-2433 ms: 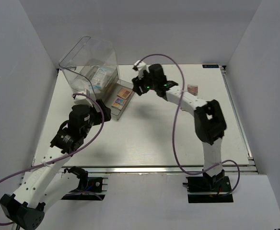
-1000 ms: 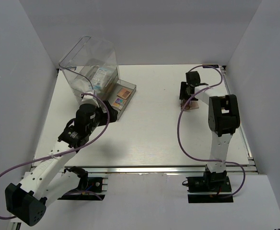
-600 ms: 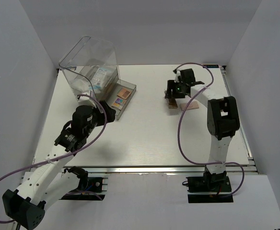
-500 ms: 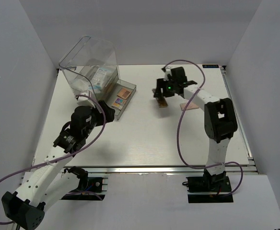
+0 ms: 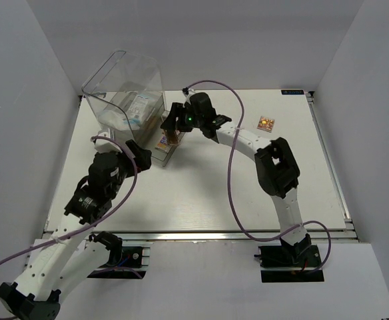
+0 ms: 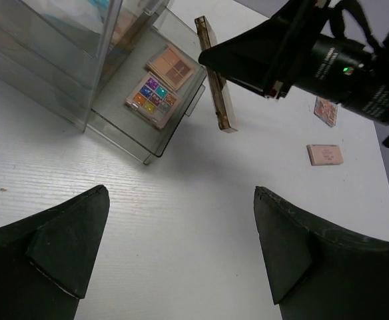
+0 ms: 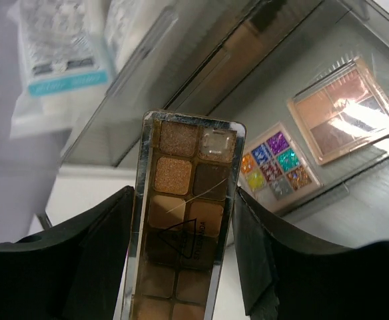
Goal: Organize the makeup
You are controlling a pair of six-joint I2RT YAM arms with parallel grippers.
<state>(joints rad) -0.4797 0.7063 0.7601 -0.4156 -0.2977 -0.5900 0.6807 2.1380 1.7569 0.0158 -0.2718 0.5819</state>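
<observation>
At about 10 o'clock on the table [image 5: 201,193], the box [image 5: 124,83] stands with its drawer [image 6: 118,110] open toward 4 o'clock. Over the drawer hangs the right gripper [image 5: 174,125], clamped on a long palette [image 7: 181,220] of brown shades. Its fingers [image 7: 101,260] press the palette's two long edges, and the left wrist view shows the palette tilted on edge, above the drawer's far side.

Two square palettes lie flat in the drawer, just beside each other: a bright palette [image 6: 151,100] of many colours, and a peach palette [image 6: 171,65] at its 1 o'clock. White packets [image 7: 61,53] sit inside the box.

At the drawer's 7 o'clock the left gripper [image 6: 180,193] hovers well above the table, its fingers wide apart with nothing between them.

Well apart from the drawer, toward its 3 o'clock, two more palettes lie on the table. One is a pink palette [image 6: 326,155]. The other, a patterned palette [image 6: 326,110], lies just past it, in plain sight beyond the right arm.
</observation>
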